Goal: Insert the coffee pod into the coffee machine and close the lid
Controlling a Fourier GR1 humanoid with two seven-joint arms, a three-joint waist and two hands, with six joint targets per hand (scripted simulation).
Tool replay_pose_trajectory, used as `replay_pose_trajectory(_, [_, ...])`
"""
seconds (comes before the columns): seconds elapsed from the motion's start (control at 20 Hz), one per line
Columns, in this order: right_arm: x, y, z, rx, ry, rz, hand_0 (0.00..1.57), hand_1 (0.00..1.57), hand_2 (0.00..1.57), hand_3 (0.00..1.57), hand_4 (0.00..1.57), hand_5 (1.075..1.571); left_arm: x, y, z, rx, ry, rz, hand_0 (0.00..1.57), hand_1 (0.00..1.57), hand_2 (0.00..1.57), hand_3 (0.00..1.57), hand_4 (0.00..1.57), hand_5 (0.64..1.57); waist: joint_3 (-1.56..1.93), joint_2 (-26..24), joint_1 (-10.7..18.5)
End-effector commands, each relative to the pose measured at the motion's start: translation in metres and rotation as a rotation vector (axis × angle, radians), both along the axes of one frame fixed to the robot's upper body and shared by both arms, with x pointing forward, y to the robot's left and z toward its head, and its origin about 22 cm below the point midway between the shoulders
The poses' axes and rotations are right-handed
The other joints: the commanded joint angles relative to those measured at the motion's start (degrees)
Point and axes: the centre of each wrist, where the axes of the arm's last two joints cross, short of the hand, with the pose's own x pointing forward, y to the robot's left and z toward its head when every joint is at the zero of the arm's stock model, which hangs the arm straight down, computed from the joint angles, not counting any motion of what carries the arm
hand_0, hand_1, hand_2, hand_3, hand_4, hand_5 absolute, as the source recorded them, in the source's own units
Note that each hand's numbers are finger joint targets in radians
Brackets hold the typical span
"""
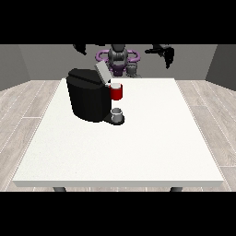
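The black coffee machine (87, 99) stands on the table's left half, its grey lid (102, 72) tilted up and open. A red pod holder (117, 93) juts from its front, with a small pale round thing (115, 85) on top that may be the coffee pod. Below it a small grey cup (117, 113) rests on the machine's base. The hand at the view's left (80, 48) hangs high above the table's far edge, up and behind the machine. The hand at the view's right (164, 53) is also raised, fingers hanging relaxed, holding nothing.
The white table (138, 147) stretches wide towards the camera and to the right of the machine. The robot's body (118, 59) stands behind the far edge. Wooden floor surrounds the table.
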Motion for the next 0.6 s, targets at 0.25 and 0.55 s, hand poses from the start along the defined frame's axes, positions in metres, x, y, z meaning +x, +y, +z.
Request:
replay_pose_trajectory(0.25, [0.017, 0.004, -0.014, 0.039, 0.003, -0.004, 0.00, 0.00, 0.00, 0.00, 0.00, 1.571, -0.019, 0.001, 0.023, -0.024, -0.048, 0.031, 0.00, 0.00, 0.00, 0.00, 0.00, 1.571, 0.01, 4.78, 1.88])
replay_pose_trajectory(0.55, [0.036, 0.003, 0.000, 0.045, -0.015, 0.052, 0.00, 0.00, 0.00, 0.00, 0.00, 1.571, -0.041, 0.020, 0.021, -0.023, -0.091, 0.081, 0.00, 0.00, 0.00, 0.00, 0.00, 1.571, -0.01, 8.29, -1.34])
